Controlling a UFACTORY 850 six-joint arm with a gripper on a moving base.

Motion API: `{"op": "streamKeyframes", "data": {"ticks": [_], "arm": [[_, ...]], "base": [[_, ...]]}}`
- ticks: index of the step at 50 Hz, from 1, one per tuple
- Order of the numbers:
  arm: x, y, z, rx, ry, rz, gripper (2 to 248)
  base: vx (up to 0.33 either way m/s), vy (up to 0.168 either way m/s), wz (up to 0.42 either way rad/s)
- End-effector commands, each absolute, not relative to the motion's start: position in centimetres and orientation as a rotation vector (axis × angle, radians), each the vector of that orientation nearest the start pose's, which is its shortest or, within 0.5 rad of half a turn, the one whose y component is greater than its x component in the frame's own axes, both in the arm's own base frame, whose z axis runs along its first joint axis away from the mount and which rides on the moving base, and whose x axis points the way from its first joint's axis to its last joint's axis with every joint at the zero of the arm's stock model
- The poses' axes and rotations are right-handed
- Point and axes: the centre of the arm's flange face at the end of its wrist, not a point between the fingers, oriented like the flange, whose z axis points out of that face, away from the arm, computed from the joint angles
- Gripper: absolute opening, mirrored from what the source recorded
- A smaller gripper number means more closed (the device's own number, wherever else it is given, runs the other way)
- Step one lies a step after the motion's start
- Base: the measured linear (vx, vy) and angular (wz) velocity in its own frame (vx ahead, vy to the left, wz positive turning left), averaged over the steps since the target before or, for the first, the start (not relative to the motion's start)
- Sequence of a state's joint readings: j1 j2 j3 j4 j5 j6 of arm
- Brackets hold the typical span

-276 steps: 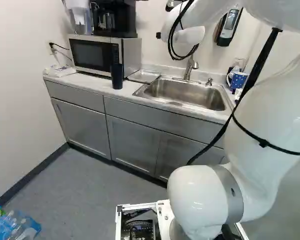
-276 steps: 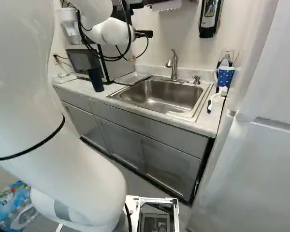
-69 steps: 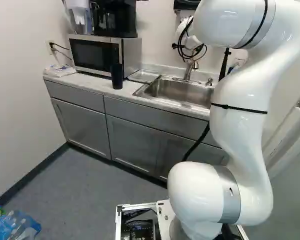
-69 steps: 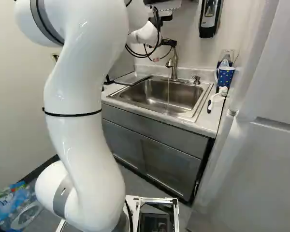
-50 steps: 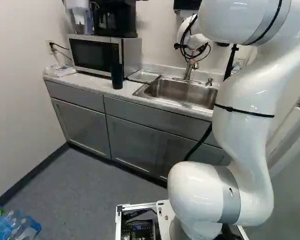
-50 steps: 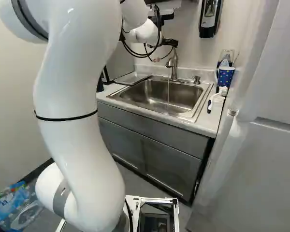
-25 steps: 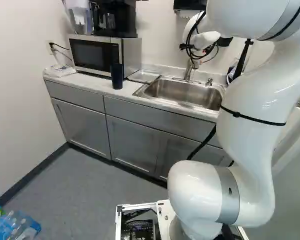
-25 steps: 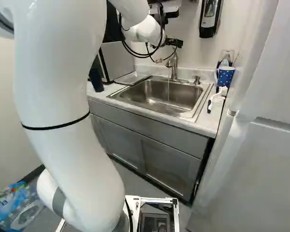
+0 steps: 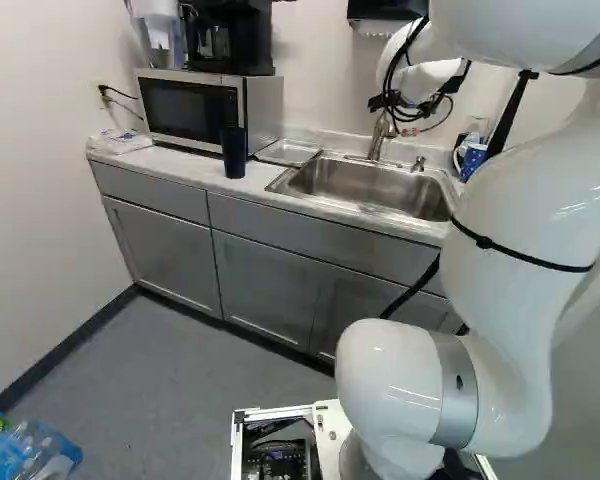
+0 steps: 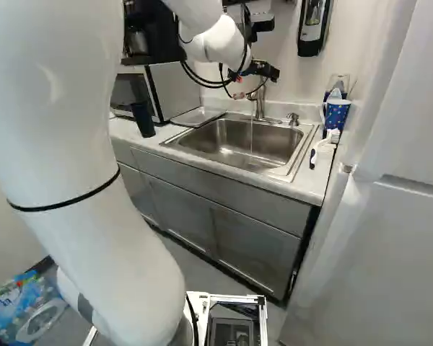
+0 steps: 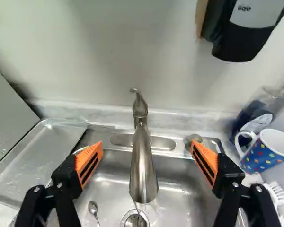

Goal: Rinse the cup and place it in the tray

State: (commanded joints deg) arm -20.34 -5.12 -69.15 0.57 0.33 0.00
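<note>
Jaws [image 10: 265,70] stand wide apart near the faucet [image 11: 142,165], which runs a thin stream into the sink [image 10: 202,138].

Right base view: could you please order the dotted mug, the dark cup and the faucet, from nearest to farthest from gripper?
1. Faucet, close by the gripper.
2. Dotted mug, right of sink.
3. Dark cup, left of sink.

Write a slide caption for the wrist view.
Open gripper above the sink, its orange-padded fingers standing either side of the running faucet.
</note>
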Motion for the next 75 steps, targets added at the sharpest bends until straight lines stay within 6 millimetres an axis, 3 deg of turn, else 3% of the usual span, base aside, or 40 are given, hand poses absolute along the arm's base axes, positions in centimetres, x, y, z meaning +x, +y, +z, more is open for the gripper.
{"op": "streamKeyframes", "data": {"ticks": [43,75], "arm": [[42.6,-18.4,63.4,-2.996,0.631,-1.187,247],[42.5,-18.3,63.4,-3.000,0.633,-1.172,247]], "base": [[0.000,0.000,0.000],[0.000,0.000,0.000]]}}
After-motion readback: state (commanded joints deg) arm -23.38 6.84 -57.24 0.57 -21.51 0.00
